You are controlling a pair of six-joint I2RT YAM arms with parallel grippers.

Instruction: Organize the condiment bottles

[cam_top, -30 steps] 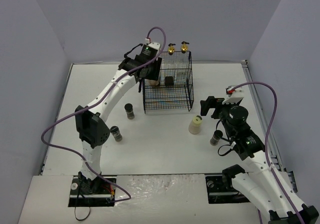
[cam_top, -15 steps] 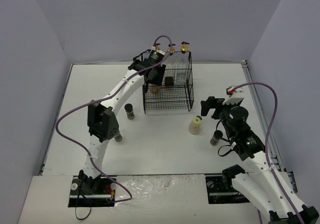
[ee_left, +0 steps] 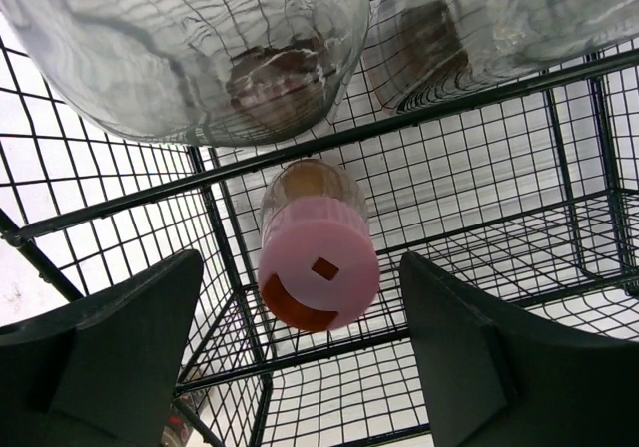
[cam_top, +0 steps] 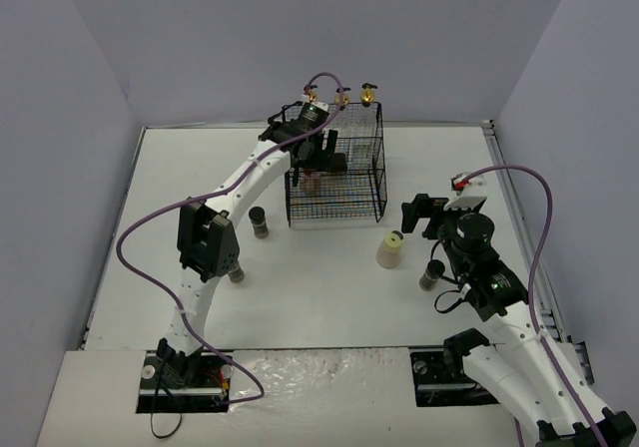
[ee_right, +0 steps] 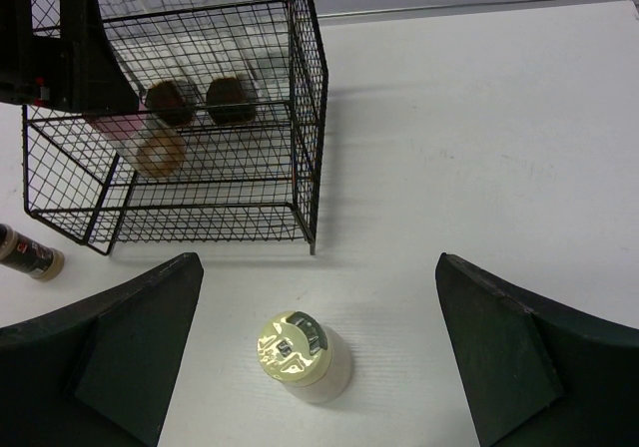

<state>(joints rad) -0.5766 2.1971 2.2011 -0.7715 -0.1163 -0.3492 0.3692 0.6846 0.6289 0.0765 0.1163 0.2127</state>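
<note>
Glass bottles (ee_left: 190, 58) cropped above pink-capped jar (ee_left: 318, 267)

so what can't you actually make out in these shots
top view: the squat pink-capped jar inside the black wire rack, mostly behind the left gripper and mesh.
left wrist view: the tall clear glass bottles, tops cut off by the upper edge.
right wrist view: a small dark black-capped jar, cut by the left edge; label unreadable.
</note>
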